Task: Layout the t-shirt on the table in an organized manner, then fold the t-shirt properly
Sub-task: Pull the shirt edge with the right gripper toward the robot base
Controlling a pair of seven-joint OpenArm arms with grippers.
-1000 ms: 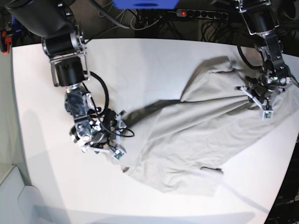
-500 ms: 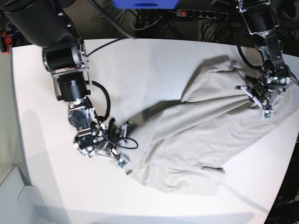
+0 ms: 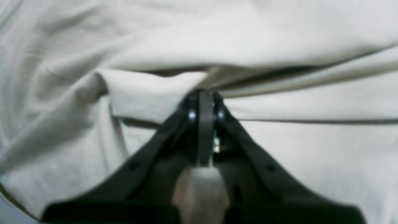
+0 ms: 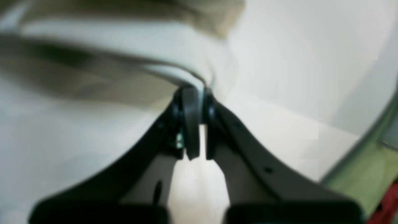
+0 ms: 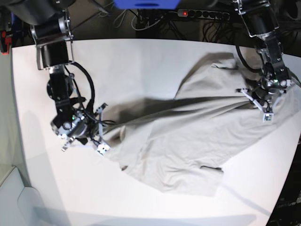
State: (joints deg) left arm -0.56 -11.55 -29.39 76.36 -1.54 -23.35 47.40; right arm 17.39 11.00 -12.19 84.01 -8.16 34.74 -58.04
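Observation:
The light grey-beige t-shirt (image 5: 188,127) lies rumpled across the middle and right of the white table (image 5: 141,66). My right gripper (image 5: 99,141), at the base view's left, is shut on the shirt's left edge and holds it lifted, so a dark shadow lies under the stretched cloth. The right wrist view shows its jaws closed on a fold of the t-shirt (image 4: 130,46). My left gripper (image 5: 264,107), at the base view's right, is shut on a fold of the t-shirt (image 3: 217,40) near its right side, jaws pinched on a ridge of cloth.
A power strip (image 5: 202,14) and cables lie behind the table's far edge. The table's right edge (image 5: 294,160) runs close to the shirt. Bare table (image 5: 70,188) shows at the near left.
My right gripper has pulled the shirt's edge leftward and away from the other arm, stretching the cloth wider. The left gripper has stayed nearly in place, holding its fold.

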